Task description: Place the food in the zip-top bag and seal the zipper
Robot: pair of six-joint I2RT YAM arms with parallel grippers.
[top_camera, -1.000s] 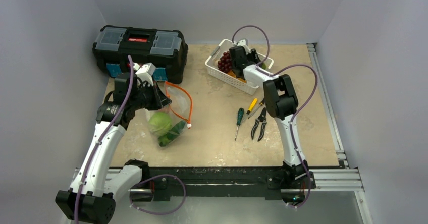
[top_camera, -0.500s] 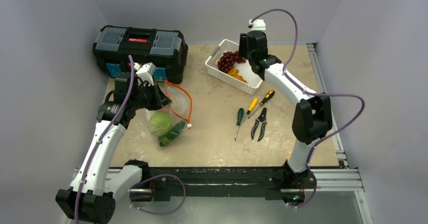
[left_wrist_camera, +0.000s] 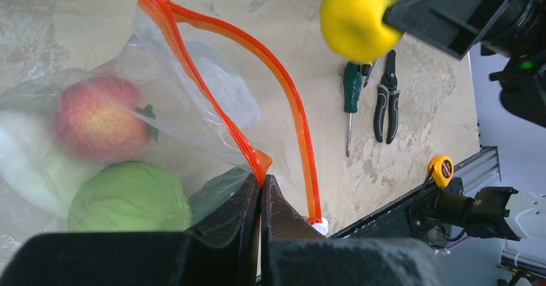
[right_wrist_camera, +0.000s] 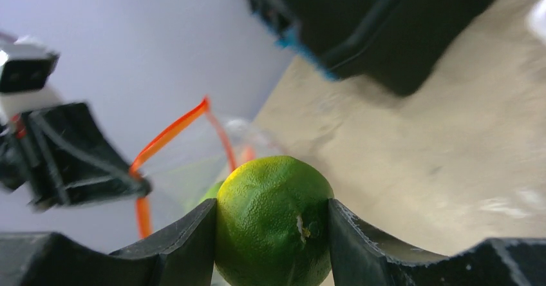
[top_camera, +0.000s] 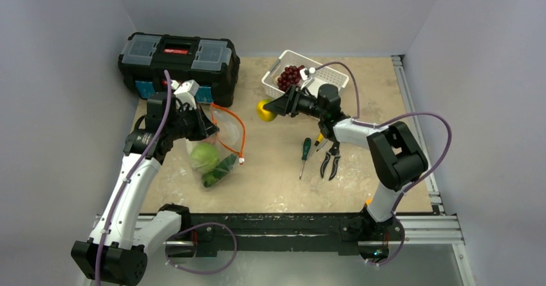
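The clear zip-top bag (top_camera: 216,151) lies at the left of the table, mouth open, its orange-red zipper (top_camera: 235,126) arching up. Inside are a round green cabbage (top_camera: 203,156), a dark cucumber (top_camera: 220,169), a pink peach (left_wrist_camera: 96,117) and a white vegetable (left_wrist_camera: 22,163). My left gripper (left_wrist_camera: 261,184) is shut on the zipper strip (left_wrist_camera: 222,115) and holds the mouth up; the white slider (left_wrist_camera: 318,221) hangs low. My right gripper (top_camera: 270,108) is shut on a yellow-green citrus (top_camera: 264,110), also seen in the right wrist view (right_wrist_camera: 273,218), held in the air right of the bag's mouth.
A black toolbox (top_camera: 177,64) stands at the back left. A white slotted basket (top_camera: 309,87) with dark grapes (top_camera: 288,77) is at the back. Screwdrivers (top_camera: 304,155) and pliers (top_camera: 331,160) lie at the middle right. A metal rail (top_camera: 412,118) edges the right.
My right arm lifted from the basket with the citrus and swung left toward the bag's mouth. The left gripper and bag stayed still.
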